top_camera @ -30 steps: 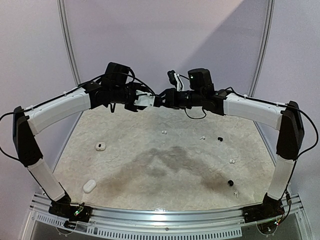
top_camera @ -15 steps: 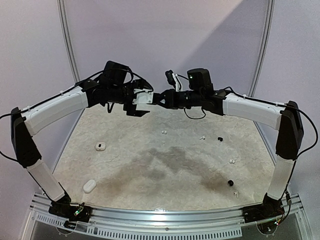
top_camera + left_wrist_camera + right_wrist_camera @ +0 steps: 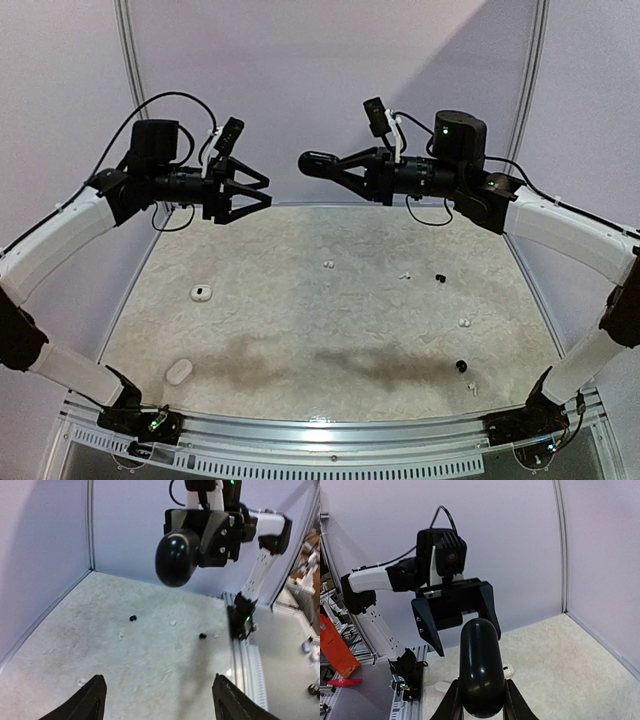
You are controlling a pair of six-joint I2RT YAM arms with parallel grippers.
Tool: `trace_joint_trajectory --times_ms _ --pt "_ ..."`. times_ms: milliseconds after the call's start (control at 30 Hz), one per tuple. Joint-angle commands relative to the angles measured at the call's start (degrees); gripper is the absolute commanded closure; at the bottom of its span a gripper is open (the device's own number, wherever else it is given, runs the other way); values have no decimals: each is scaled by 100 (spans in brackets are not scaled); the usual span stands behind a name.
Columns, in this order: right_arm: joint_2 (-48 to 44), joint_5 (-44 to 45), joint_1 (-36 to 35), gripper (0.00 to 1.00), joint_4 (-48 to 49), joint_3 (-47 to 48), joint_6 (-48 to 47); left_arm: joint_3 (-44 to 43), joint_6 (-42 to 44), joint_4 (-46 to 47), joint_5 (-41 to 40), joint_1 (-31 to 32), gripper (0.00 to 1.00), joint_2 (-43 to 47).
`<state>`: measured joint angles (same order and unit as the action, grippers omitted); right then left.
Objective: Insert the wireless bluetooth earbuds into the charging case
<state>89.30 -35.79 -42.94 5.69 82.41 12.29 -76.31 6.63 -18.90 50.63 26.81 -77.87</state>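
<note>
A glossy black charging case (image 3: 480, 675) is clamped between my right gripper's (image 3: 480, 702) fingers. It is held in the air over the far middle of the table, case (image 3: 314, 163) and right gripper (image 3: 345, 170) pointing left. My left gripper (image 3: 252, 196) faces it with a gap between them, open and empty; its fingers (image 3: 92, 700) frame bare mat. The left wrist view shows the black case (image 3: 175, 557) ahead. Tiny earbuds lie on the mat: white ones (image 3: 327, 265) (image 3: 463, 322) and black ones (image 3: 441, 278) (image 3: 461, 366), also a black earbud (image 3: 133, 617).
Two white cases (image 3: 201, 293) (image 3: 179, 372) lie on the left of the pale mat (image 3: 300, 320). More small white buds (image 3: 404, 275) (image 3: 472, 385) sit at the right. Lilac walls close the back and sides; an aluminium rail (image 3: 330, 430) runs along the near edge.
The two grippers were joined at the far middle. The left gripper has opened and pulled back to the left. The right arm has drawn back to the right, keeping the black case.
</note>
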Motion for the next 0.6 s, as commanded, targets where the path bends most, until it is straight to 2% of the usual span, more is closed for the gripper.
trace_joint_trajectory --times_ms 0,233,367,567 --pt "-49 -333 -166 100 582 -52 -423 799 -1853 2927 301 102 26 382" --pt "167 -361 -371 100 477 247 -706 1195 -2293 4071 -63 462 24 344" --pt "222 -326 -447 100 464 320 -806 1233 -2147 4039 -41 649 39 302" --pt "307 -254 -484 100 371 434 -863 1164 -2027 4022 58 783 52 243"
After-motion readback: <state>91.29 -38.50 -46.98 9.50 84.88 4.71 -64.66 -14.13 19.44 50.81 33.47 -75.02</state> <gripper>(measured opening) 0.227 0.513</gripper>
